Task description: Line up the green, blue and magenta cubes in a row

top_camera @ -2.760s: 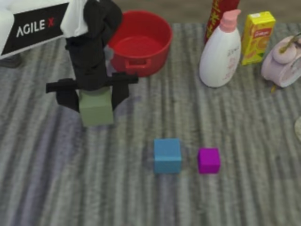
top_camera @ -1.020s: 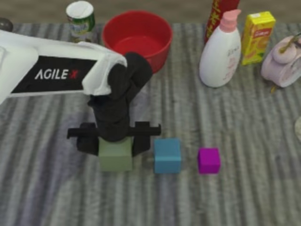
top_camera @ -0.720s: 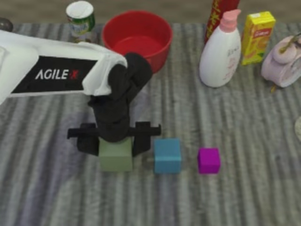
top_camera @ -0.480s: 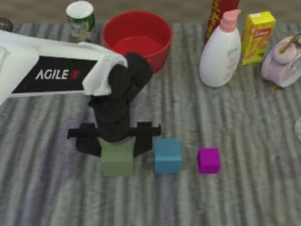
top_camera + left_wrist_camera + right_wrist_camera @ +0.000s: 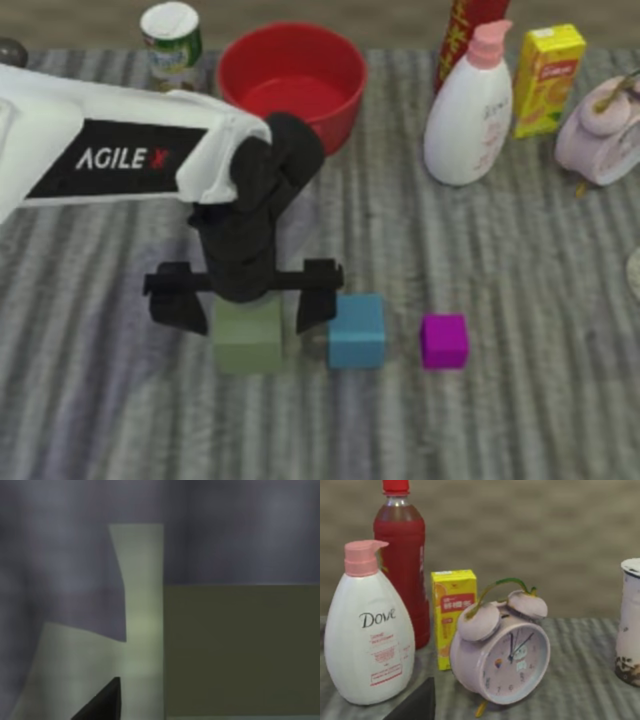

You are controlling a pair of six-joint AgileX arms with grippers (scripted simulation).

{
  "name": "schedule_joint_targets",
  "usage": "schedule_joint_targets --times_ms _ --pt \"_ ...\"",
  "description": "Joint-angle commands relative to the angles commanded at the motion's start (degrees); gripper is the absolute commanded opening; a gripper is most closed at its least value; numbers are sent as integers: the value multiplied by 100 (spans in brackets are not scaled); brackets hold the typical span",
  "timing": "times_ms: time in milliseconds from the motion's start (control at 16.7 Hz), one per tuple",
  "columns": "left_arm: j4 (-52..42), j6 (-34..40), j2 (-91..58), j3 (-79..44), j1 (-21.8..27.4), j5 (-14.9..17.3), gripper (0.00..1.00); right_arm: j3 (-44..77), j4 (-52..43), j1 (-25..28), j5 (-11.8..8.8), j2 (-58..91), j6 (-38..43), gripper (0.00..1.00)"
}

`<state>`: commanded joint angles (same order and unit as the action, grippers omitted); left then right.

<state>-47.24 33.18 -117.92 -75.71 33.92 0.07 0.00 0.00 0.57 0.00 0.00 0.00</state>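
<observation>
The sage-green cube [image 5: 247, 342] rests on the cloth just left of the sky-blue cube [image 5: 356, 331], with a narrow gap between them. The small magenta cube [image 5: 444, 341] stands to the right of the blue one, so the three form a row. My left gripper [image 5: 248, 306] hangs directly over the green cube, open, one finger [image 5: 181, 306] well clear of its left side and the other over the gap. The left wrist view is partly filled by the green cube [image 5: 142, 630]. My right arm is outside the top view; one finger [image 5: 417, 702] shows in its wrist view.
A red bowl [image 5: 293, 62] and a can [image 5: 171, 38] stand at the back behind my left arm. At the back right are a white pump bottle [image 5: 468, 105], a red bottle [image 5: 470, 25], a yellow juice box [image 5: 547, 78] and a pink alarm clock [image 5: 603, 128].
My left gripper brought the green cube down beside the blue cube, then spread its fingers off it. The blue and magenta cubes have not moved.
</observation>
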Motion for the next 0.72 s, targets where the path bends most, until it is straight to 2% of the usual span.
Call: schedule_joint_targets --times_ms 240,720 --pt "-101 10 36 -75 -20 0 100 0 0 0 0 0 0 100" --pt "-1432 17 568 -866 -114 -4 100 0 0 0 0 0 0 100"
